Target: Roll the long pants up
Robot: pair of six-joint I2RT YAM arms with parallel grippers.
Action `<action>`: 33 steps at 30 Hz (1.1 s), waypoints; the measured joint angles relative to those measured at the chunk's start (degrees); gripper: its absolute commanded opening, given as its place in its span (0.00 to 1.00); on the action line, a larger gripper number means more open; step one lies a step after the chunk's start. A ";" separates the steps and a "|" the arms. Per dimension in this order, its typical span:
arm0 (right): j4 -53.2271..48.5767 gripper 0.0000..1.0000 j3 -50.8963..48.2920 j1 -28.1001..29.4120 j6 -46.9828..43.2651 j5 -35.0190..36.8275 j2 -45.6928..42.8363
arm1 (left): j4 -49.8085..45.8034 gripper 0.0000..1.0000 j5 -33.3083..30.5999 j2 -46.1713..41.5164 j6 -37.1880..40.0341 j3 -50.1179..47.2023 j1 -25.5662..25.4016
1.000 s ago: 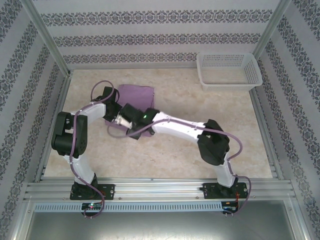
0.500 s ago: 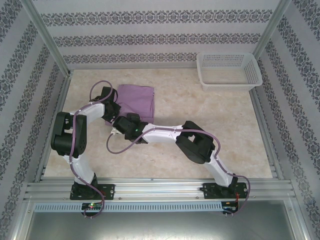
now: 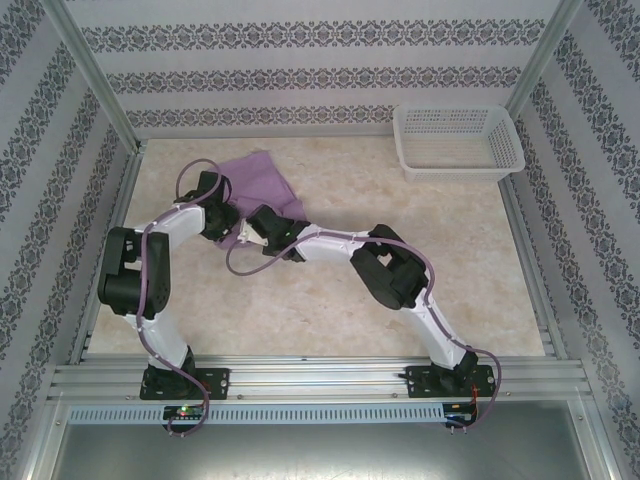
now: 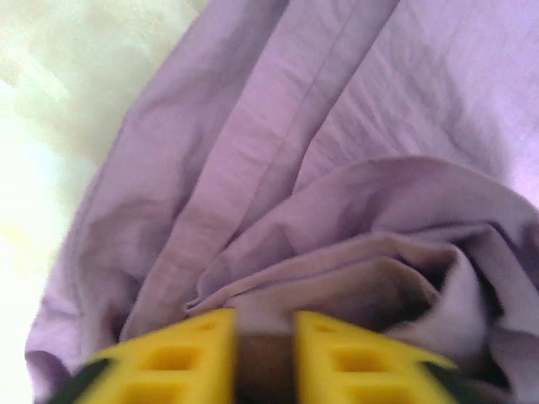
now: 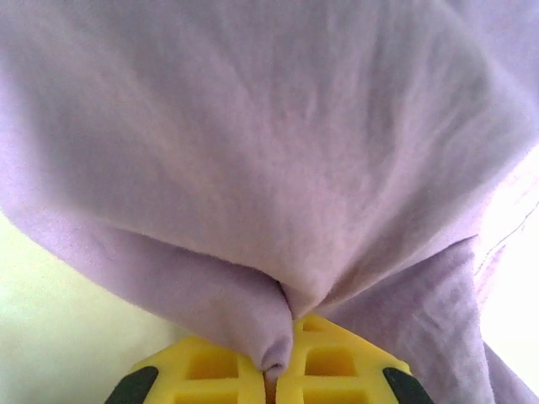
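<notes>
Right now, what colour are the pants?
The long pants are lilac, clearest in the left wrist view.

A pale, marbled beige desk, bordered by an aluminium frame along its near edge and sides, carries two things. The long pants, a lilac cloth, lie rumpled and partly folded over themselves in the left rear part of the surface, with creases running along the fabric. A white lattice-walled basket stands in the far right corner, close to the back wall and well apart from the cloth.
</notes>
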 measured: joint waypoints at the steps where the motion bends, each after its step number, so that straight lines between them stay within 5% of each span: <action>1: -1.40 0.00 0.15 -0.17 0.85 -1.09 -0.46 | -0.85 0.93 -0.11 -0.63 0.42 0.35 0.39; 8: -18.40 0.00 3.67 0.31 7.48 -10.29 -5.07 | -3.76 0.95 -0.11 -3.06 3.98 8.28 4.59; 15: -37.73 0.00 11.28 3.30 11.82 -20.46 -11.96 | -4.04 0.86 1.70 -2.36 6.16 13.64 8.57; 18: -43.52 0.00 15.65 3.78 12.63 -24.76 -12.63 | -3.69 0.71 3.91 -0.76 6.25 12.96 8.59; 24: -51.17 0.00 26.91 1.22 13.88 -31.61 -7.85 | -3.50 0.00 6.64 -0.39 6.01 7.80 8.57; 33: -52.87 0.00 48.26 -6.75 16.79 -38.71 13.66 | -3.65 0.00 8.02 -9.79 5.49 2.05 8.55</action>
